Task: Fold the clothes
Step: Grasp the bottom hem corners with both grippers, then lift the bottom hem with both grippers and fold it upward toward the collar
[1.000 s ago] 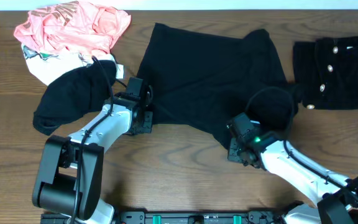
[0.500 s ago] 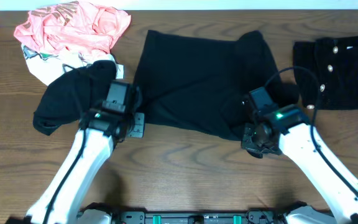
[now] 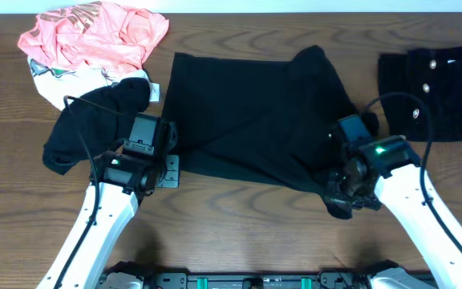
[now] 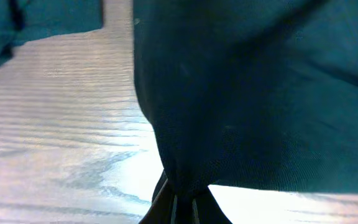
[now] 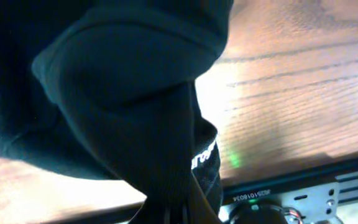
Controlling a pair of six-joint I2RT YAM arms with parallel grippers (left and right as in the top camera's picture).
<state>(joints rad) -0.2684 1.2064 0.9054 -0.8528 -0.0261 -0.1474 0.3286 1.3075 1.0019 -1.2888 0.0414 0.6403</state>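
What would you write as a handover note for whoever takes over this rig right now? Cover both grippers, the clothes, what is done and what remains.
Left gripper: shut on the black T-shirt, near left edge.
Right gripper: shut on the same shirt, near right edge.
Shirt lies spread out in the middle; coral-pink garment, white printed one and a black one bunched at far left; black buttoned garment at right.
Done: shirt spread. Left: fold it, then the bunched ones.

Left end effector (image 3: 168, 165) shifted left, right end effector (image 3: 335, 193) shifted right; black T-shirt (image 3: 247, 112) lifted at its gripped edges.
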